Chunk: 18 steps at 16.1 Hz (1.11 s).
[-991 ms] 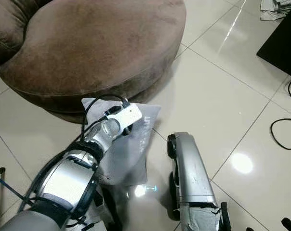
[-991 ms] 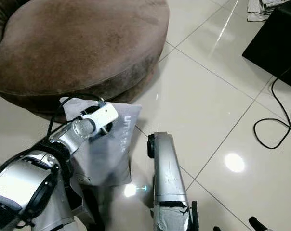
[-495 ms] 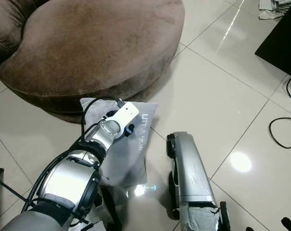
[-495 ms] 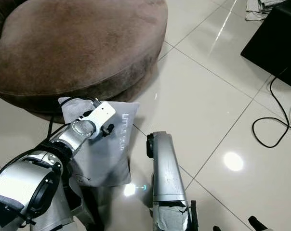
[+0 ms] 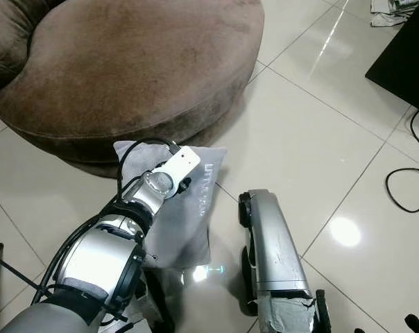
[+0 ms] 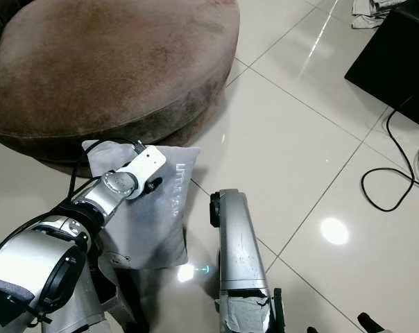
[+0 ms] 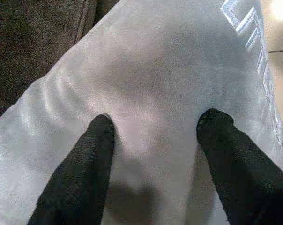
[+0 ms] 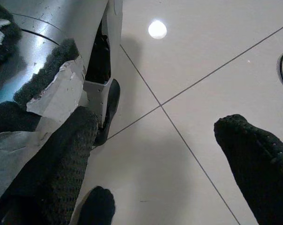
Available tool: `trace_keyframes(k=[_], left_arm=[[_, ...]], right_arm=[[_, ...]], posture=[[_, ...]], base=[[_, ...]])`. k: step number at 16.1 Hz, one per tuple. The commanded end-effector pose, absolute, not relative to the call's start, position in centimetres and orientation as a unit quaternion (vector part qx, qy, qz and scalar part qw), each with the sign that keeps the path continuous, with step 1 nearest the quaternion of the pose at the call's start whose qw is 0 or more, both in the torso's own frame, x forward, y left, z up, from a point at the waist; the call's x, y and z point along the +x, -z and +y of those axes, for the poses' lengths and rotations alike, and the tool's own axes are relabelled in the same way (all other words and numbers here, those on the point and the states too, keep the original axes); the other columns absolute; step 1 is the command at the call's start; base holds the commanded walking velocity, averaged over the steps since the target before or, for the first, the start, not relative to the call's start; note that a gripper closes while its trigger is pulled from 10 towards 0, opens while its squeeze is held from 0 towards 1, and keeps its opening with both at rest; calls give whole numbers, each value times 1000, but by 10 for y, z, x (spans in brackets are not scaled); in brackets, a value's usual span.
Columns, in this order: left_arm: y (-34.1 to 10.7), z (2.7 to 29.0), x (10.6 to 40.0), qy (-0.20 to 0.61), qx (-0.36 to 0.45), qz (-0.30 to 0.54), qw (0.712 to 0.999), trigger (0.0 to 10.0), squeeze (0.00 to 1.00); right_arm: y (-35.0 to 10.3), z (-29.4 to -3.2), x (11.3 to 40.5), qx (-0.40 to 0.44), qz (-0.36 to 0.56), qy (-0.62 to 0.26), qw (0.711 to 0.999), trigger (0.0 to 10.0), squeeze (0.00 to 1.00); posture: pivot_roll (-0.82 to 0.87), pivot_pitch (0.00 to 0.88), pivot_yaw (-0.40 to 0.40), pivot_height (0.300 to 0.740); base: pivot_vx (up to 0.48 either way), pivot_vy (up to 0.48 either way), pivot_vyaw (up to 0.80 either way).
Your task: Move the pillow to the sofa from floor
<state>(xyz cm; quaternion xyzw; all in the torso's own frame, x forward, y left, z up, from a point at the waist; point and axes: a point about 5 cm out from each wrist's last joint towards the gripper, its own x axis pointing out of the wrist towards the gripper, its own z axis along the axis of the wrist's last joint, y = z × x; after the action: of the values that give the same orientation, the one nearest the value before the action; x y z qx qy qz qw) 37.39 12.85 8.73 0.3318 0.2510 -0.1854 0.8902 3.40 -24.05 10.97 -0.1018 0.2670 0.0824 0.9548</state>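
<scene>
A grey pillow with pale lettering lies on the tiled floor against the base of the round brown sofa. My left arm reaches down over it, its white wrist camera above the pillow's upper part. In the left wrist view my left gripper is open, both black fingertips pressed into the pillow's fabric with a fold of it between them. My right arm hangs mostly out of view at the lower right. My right gripper is open over bare tile, holding nothing.
A black cable loops on the floor at the right. A black flat object lies at the far right, with crumpled papers behind it. Open tile stretches between the sofa and the cable.
My left wrist has turned and lowered slightly onto the pillow, and the pillow's top has sunk a little. The right arm has stayed put.
</scene>
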Motion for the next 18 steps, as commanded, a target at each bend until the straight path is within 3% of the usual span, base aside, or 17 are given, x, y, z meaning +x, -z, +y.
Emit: trace_keyframes(k=[1,15,18], left_arm=[[-78,130,369,193,340,271,880,0,0],[-80,132,370,186,342,263,883,0,0],[-83,133,372,154,272,251,916,0,0]], right_arm=[[-109,-244,29,-110,283,-77,950,10000,153],[-100,-244,38,-105,279,-80,951,10000,196],[-82,-240,59,-96,255,-83,959,10000,196]], posture=[[-566,327,0,455],[-547,308,-2,455],[-507,213,37,455]], base=[[0,0,0],[0,0,0],[0,0,0]])
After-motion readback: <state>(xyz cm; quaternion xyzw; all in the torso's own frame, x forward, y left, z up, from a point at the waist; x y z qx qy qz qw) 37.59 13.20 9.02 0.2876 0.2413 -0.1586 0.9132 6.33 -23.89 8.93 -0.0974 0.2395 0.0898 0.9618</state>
